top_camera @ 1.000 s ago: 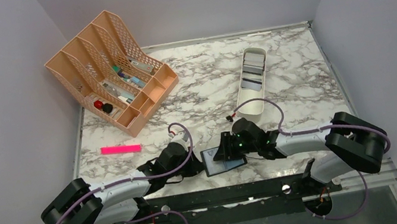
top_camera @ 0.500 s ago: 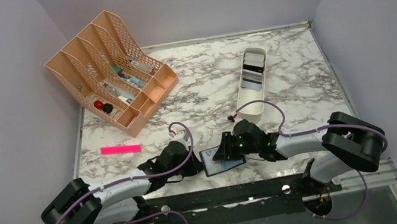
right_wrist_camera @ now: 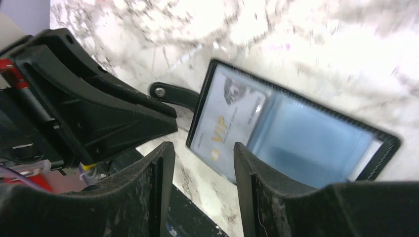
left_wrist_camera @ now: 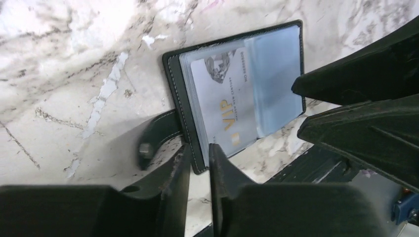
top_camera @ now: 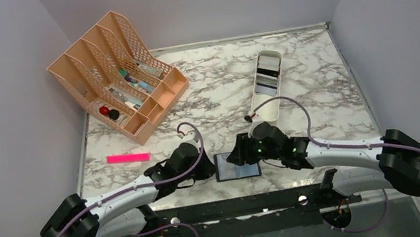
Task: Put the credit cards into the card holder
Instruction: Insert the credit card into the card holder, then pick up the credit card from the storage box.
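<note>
The black card holder [top_camera: 237,165] lies open and flat near the table's front edge, between my two grippers. A silver VIP card [left_wrist_camera: 222,106] sits in its clear left sleeve, and it also shows in the right wrist view [right_wrist_camera: 225,123]. My left gripper [left_wrist_camera: 197,153] is at the holder's left edge, its jaws a narrow slit apart, with the stitched corner just at their tips and marble showing through the gap. My right gripper [right_wrist_camera: 203,153] hovers open and empty over the holder's near side. More credit cards [top_camera: 268,77] stand in the white tray.
The white oblong tray [top_camera: 265,116] sits right of centre, behind my right gripper [top_camera: 240,155]. A peach desk organizer [top_camera: 118,76] with small items stands at the back left. A pink marker [top_camera: 128,158] lies left of my left gripper [top_camera: 208,168]. The holder's snap strap [left_wrist_camera: 153,140] sticks out leftward.
The holder was tilted up and now lies flat. My left jaws have parted slightly from shut. The right arm has risen and its jaws stand a bit wider.
</note>
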Robot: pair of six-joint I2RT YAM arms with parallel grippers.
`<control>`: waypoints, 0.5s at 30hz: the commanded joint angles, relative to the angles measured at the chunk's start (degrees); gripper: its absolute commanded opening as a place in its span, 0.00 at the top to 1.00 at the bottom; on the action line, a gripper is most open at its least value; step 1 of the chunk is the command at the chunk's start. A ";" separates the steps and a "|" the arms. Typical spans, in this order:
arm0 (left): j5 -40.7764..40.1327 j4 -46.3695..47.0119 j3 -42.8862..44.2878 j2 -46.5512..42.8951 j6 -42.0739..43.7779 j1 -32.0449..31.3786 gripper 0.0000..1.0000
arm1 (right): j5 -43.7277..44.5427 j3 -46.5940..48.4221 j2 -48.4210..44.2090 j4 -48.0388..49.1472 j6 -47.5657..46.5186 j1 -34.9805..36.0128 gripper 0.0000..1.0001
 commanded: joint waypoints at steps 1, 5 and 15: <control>-3.28 -4.03 3.77 -3.58 2.16 0.36 0.71 | 10.28 7.80 -4.52 -10.13 -13.38 0.29 0.45; -4.15 -6.40 5.51 -5.97 3.99 0.37 0.65 | 15.34 14.73 -4.24 -16.47 -22.58 -0.31 0.43; -8.06 -14.77 9.59 -10.86 12.71 0.35 0.41 | 6.19 22.91 1.80 -17.18 -42.26 -17.71 0.44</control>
